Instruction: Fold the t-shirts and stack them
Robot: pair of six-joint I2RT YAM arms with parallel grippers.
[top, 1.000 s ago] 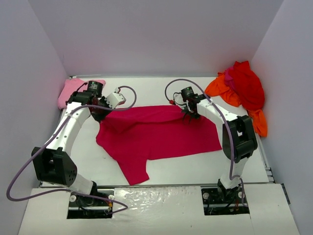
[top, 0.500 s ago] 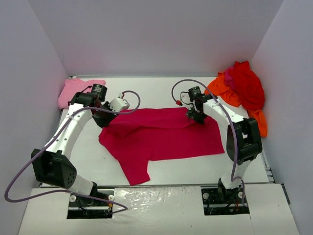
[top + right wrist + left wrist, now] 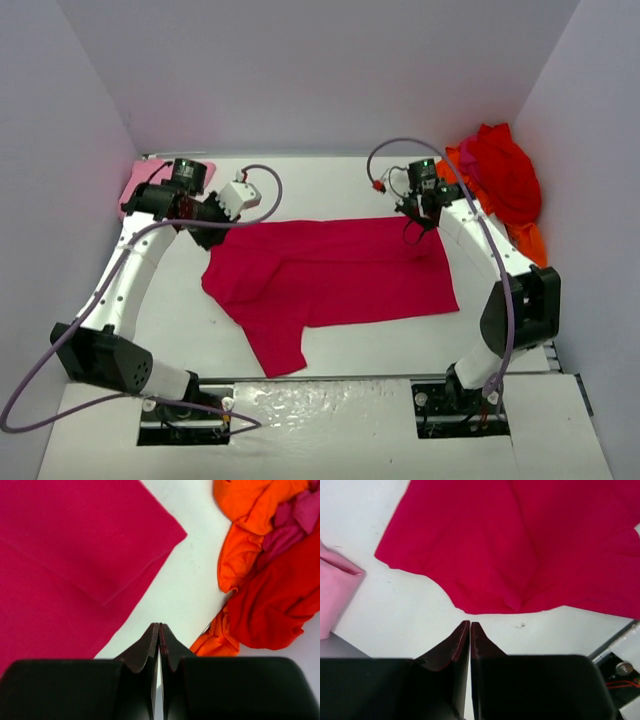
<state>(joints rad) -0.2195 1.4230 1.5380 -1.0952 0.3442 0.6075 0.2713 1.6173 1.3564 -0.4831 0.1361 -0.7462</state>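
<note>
Top external view: the crimson-magenta t-shirt (image 3: 340, 270) lies spread across the middle of the white worktop (image 3: 330, 185), its upper edge a straight line and one sleeve reaching toward the lower middle of the frame. The light pink t-shirt (image 3: 135, 188) sits folded in the upper left corner of the worktop, partly behind the left arm. At the upper right, the red t-shirt (image 3: 505, 175) is heaped on the orange t-shirt (image 3: 455, 178) against the wall. The left hand (image 3: 205, 233) hangs at the crimson shirt's upper left corner. The right hand (image 3: 419, 224) hangs at its upper right corner, between that shirt and the heap.

Left wrist view: the left hand (image 3: 470, 624) is clenched with its fingertips together and nothing between them. It is over bare worktop just below the crimson shirt's (image 3: 520, 545) rumpled edge. The pink shirt (image 3: 335, 592) shows at the left edge of the frame.

Right wrist view: the right hand (image 3: 159, 625) is likewise clenched on nothing. It is over bare worktop, with the crimson shirt's (image 3: 70, 560) doubled corner at the upper left. The orange (image 3: 245, 535) and red (image 3: 280, 600) cloth are bunched at the right, with a small fold of magenta cloth (image 3: 287, 522) among them.
</note>
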